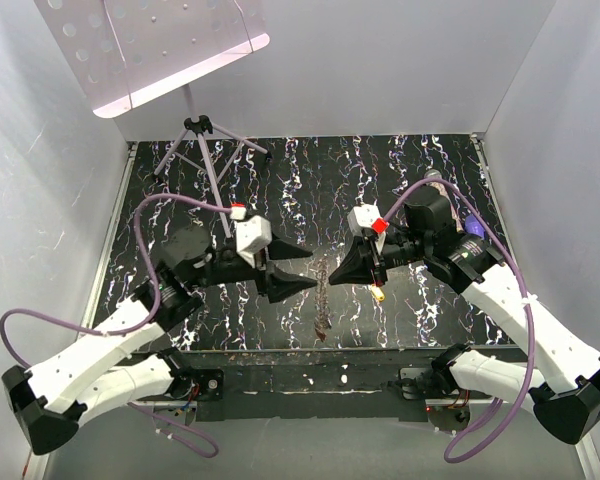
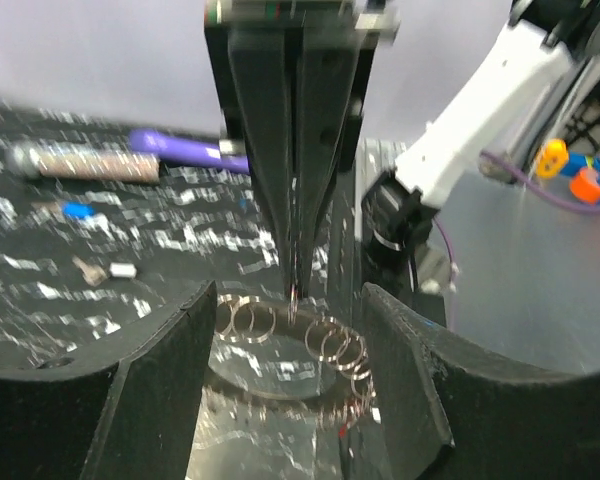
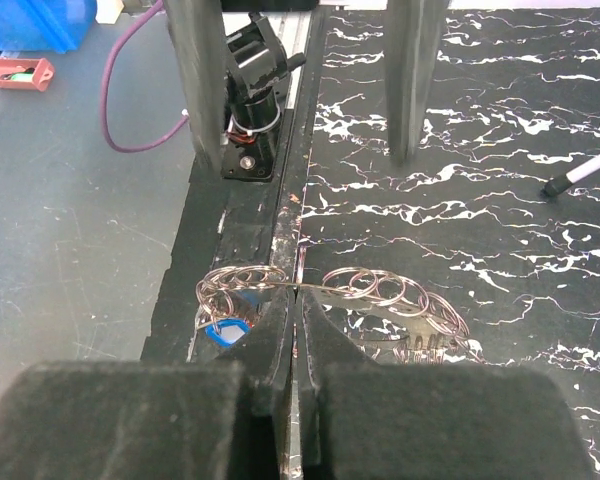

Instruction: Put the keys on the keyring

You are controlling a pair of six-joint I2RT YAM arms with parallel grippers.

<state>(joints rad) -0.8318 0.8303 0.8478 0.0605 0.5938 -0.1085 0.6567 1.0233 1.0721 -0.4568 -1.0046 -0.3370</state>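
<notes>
The keyring (image 3: 380,292) is a large wire loop strung with several small rings. My right gripper (image 3: 295,300) is shut on its wire and holds it near the table's front edge. A blue-headed key (image 3: 225,330) hangs on the ring's left part. My left gripper (image 2: 290,330) is open, its fingertips just short of the keyring (image 2: 325,345), not touching it. In the top view the left gripper (image 1: 310,268) faces the right gripper (image 1: 332,275) tip to tip. A yellow-headed key (image 1: 378,293) shows just below the right gripper. A blue key (image 2: 77,210) and a silver key (image 2: 90,270) lie loose on the table.
A purple marker pen (image 2: 185,150) and a clear tube of beads (image 2: 80,162) lie at the table's right side. A small tripod (image 1: 208,150) stands at the back left. The raised black front edge (image 3: 240,230) of the table runs just under the ring.
</notes>
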